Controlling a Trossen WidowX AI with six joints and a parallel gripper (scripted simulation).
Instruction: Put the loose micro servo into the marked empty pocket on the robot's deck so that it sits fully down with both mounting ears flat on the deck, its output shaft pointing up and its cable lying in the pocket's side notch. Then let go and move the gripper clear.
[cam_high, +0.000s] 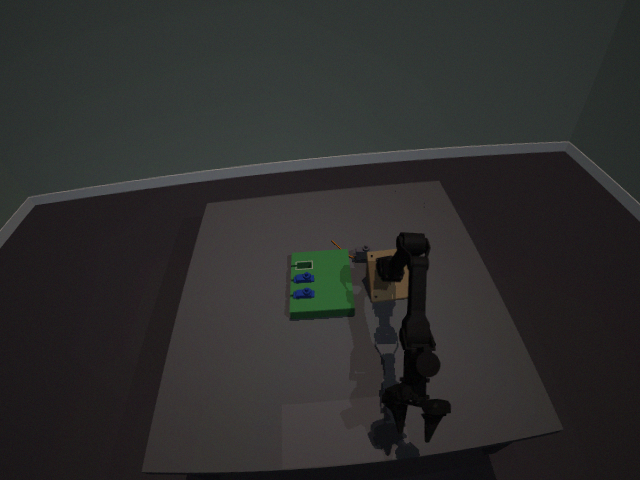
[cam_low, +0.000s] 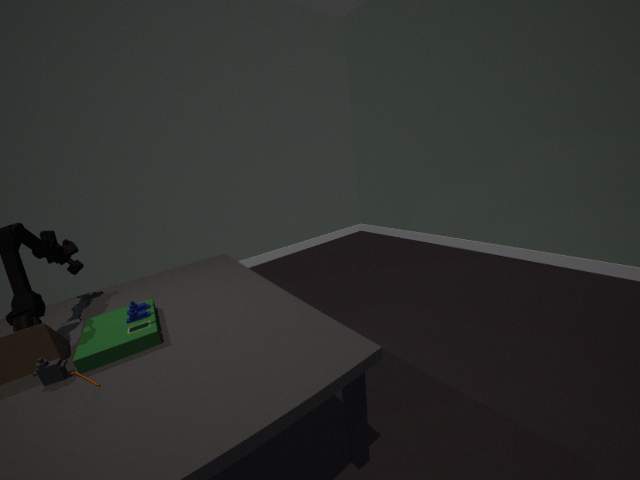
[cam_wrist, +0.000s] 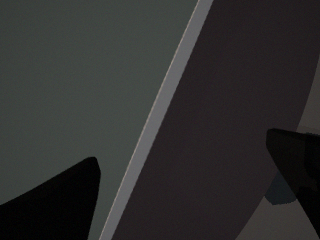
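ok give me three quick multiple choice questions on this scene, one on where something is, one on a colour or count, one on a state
1. Where does the loose micro servo lie?
A. in the marked pocket
B. on the table beside the green deck's corner, near the arm's base plate
C. between the pincer's fingers

2. How many blue servos are already seated in the green deck?
A. none
B. two
C. four

3. What state is the pincer in?
A. open, holding nothing
B. shut on the servo
C. shut on the cable

Answers:
1 B: the top view shows the dark servo with its orange cable on the table, off the deck.
2 B: two blue bodies sit in a row below the marked empty pocket.
3 A: its fingers stand wide apart, far from the deck, with nothing between them.
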